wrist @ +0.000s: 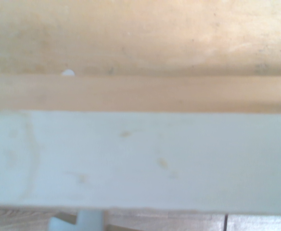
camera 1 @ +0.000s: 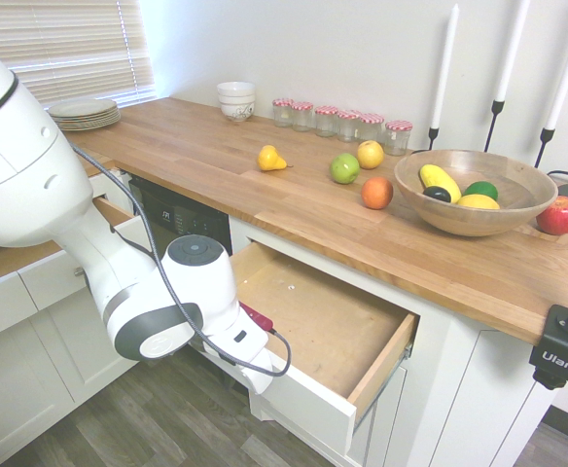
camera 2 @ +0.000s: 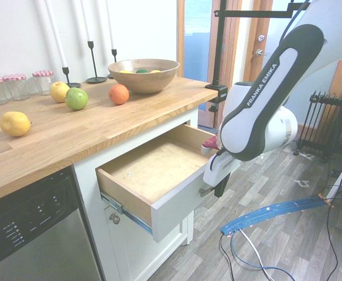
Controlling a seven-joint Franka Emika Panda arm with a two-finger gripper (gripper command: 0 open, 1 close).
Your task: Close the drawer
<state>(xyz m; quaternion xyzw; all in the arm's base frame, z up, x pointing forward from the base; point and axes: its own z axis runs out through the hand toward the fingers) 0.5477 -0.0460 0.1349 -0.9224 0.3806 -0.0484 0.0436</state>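
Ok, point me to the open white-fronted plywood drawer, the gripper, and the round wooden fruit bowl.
Open white-fronted plywood drawer [camera 2: 177, 206]: second exterior view, on its flat white front panel.
Gripper [camera 2: 222, 188]: second exterior view, at the dark fingertips just outside the drawer front.
Round wooden fruit bowl [camera 1: 459, 216]: first exterior view, on its outer wall.

Both exterior cameras look down across the worktop [camera 1: 265, 185] from opposite ends, sharing the open drawer [camera 1: 323, 326] between them. The wrist camera faces straight down, very close over the drawer's front edge.
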